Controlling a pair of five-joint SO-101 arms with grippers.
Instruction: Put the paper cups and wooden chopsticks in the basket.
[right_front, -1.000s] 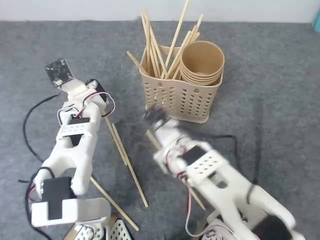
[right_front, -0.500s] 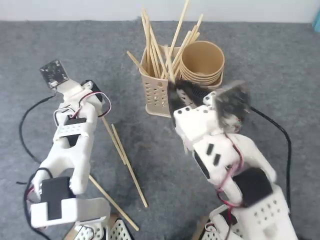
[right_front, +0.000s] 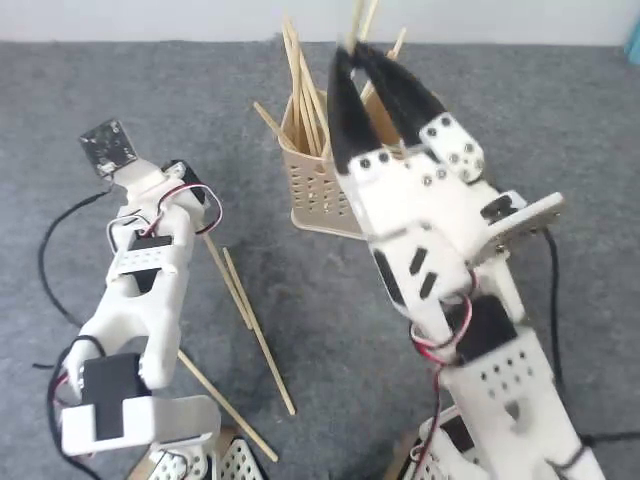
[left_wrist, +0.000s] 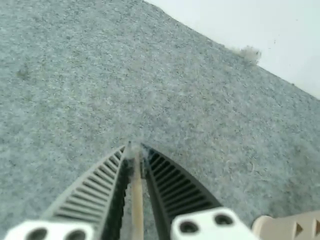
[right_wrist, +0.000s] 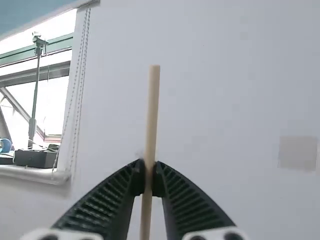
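The tan slotted basket (right_front: 315, 195) stands at the back of the grey carpet with several wooden chopsticks (right_front: 300, 90) upright in it. Stacked paper cups (right_front: 377, 120) sit in it too, mostly hidden behind my right gripper (right_front: 352, 50). That gripper (right_wrist: 148, 167) is raised high over the basket, pointing upward, shut on a chopstick (right_wrist: 151, 115). My left gripper (left_wrist: 134, 147) is low over the carpet at the left (right_front: 200, 205), shut on another chopstick (left_wrist: 136, 200). Two more chopsticks lie on the carpet, one nearer the front (right_front: 225, 405).
The right arm's white body (right_front: 440, 270) covers the right side of the basket and the carpet in front of it. Cables (right_front: 50, 260) trail beside the left arm. Bare carpet lies between the two arms.
The right arm has swung up from the carpet in front of the basket to high above it, carrying a chopstick. The left arm has barely shifted.
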